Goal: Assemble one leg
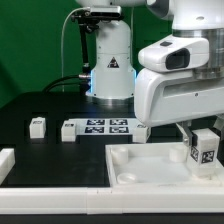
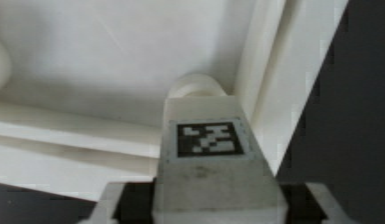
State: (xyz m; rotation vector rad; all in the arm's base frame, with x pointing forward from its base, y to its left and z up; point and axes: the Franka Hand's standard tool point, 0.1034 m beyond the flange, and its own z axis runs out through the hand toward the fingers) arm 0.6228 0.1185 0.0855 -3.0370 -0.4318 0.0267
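My two-finger gripper pinches the small chunky white plastic leg by its flat sides, poised over a corner of the large white square panel. It looks light, stiff and smooth (likely slippery), so a square mid-body hold suits. Beyond the panel, the matte black table carries the marker board.

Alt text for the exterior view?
The gripper holds a leg upright at the corner of the white square panel on the exterior view's right. Another leg and the marker board lie beyond on the dark table.
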